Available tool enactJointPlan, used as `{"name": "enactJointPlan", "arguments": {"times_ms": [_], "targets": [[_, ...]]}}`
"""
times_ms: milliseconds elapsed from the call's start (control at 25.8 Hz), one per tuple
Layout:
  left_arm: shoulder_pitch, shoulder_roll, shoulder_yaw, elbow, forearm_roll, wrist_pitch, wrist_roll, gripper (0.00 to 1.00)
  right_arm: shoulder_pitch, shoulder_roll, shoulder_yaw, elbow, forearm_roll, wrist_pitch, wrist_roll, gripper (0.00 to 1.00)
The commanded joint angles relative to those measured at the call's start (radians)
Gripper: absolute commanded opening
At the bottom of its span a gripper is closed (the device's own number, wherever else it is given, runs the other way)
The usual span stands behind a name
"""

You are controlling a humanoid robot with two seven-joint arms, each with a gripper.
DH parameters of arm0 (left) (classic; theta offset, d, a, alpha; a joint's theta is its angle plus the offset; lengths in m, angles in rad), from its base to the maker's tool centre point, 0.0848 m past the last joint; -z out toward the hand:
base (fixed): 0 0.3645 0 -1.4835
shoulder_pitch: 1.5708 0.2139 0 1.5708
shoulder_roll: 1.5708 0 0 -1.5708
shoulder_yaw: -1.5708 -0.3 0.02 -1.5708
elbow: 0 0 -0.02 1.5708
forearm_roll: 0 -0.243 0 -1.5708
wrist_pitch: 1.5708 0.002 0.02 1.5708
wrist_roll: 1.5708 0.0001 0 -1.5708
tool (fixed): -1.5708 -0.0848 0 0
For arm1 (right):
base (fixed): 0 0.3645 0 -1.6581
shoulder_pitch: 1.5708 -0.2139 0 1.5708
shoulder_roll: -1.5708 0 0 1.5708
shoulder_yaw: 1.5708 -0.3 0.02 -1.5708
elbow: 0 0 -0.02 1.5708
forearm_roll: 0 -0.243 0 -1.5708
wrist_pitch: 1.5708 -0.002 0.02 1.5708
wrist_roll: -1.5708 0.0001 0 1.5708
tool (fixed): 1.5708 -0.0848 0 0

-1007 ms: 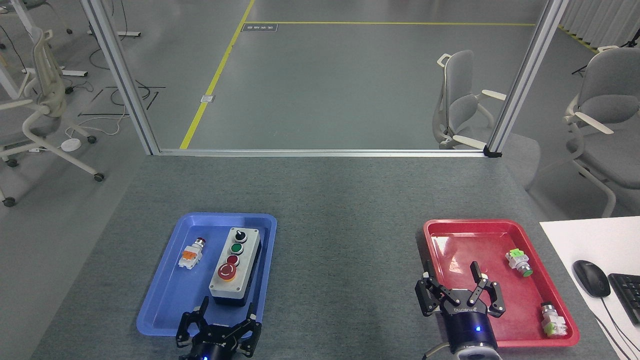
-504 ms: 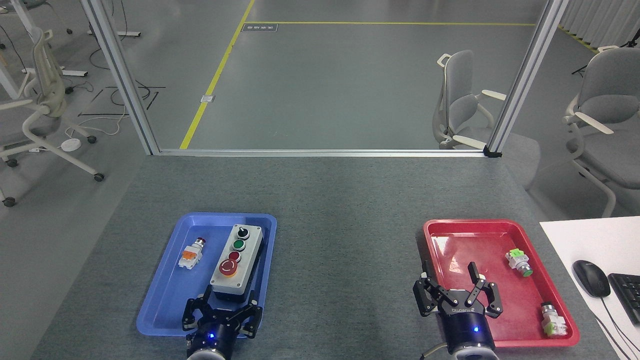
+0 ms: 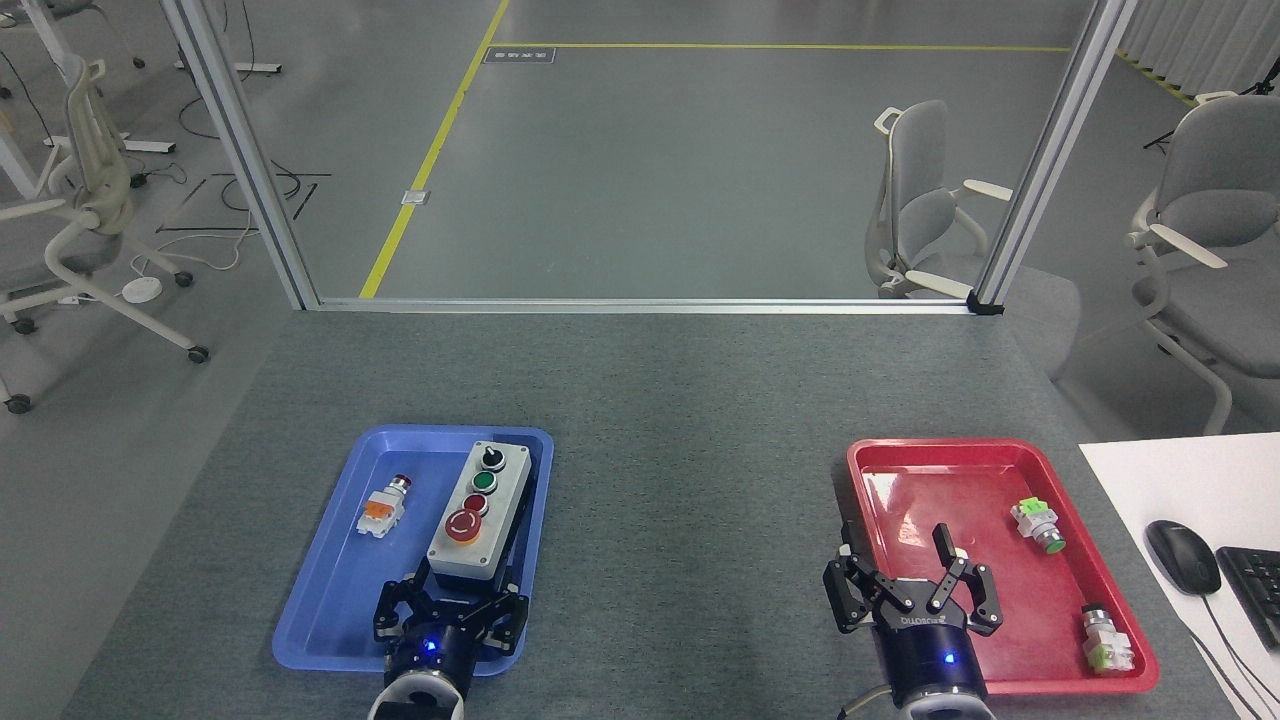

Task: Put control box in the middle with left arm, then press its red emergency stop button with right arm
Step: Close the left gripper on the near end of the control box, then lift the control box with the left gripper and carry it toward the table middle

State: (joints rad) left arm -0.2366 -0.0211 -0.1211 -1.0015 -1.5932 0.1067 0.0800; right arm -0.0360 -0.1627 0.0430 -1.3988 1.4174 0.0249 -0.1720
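The left arm's black linkage-finger gripper (image 3: 452, 600), blue light glowing on its black body, sits at the near end of the oblong light-grey control box (image 3: 482, 508); its fingers flank the box's black base, but the box hides the tips, so I cannot tell whether they are clamped or merely beside it. The box lies along the right side of the shallow, glossy blue plastic tray (image 3: 330, 590), its near end toward the tray's near edge. On its lid run four controls in a line, ending nearest the gripper with the big round red emergency stop button (image 3: 465, 524), white arrows on its cap. A small loose orange-and-white push button (image 3: 381, 511) lies in the tray's left half, well apart from the box.

The right arm's matching black gripper (image 3: 912, 585) hangs over the near-left corner of the red plastic tray (image 3: 905, 452), fingers spread apart and holding nothing. Two small push-button units lie by that tray's right edge, too small to read closely. Between the trays, the speckled grey felt-like tabletop (image 3: 690, 480) is bare. Both arms are cut off at the bottom edge.
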Motion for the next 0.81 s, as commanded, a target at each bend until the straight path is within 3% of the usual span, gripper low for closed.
{"name": "enactJointPlan", "arguments": {"times_ms": [0,271,310,465,620,775], "targets": [[-0.047,0.000,0.001,0.052,0.019,0.004,0.001,0.99,-0.001,0.000,0.000,0.000,0.000,0.000,0.000,0.98],[-0.075,0.000,0.001,0.080,0.032,0.001,0.009,0.98,0.001,0.000,0.000,0.000,0.000,0.000,0.000,0.98],[-0.082,0.000,0.000,0.084,0.032,0.002,0.009,0.95,0.001,0.000,0.000,0.000,0.000,0.000,0.000,0.98],[-0.124,0.003,-0.002,0.144,0.033,-0.007,0.009,0.57,0.001,-0.003,0.000,0.000,0.000,0.000,0.000,0.98],[-0.141,0.010,0.006,0.167,0.061,-0.016,0.012,0.00,0.002,-0.003,0.000,0.000,0.000,0.000,0.000,0.98],[-0.158,0.035,0.006,0.077,0.157,-0.022,0.035,0.00,0.002,-0.003,0.000,0.000,0.000,0.000,0.000,0.98]]}}
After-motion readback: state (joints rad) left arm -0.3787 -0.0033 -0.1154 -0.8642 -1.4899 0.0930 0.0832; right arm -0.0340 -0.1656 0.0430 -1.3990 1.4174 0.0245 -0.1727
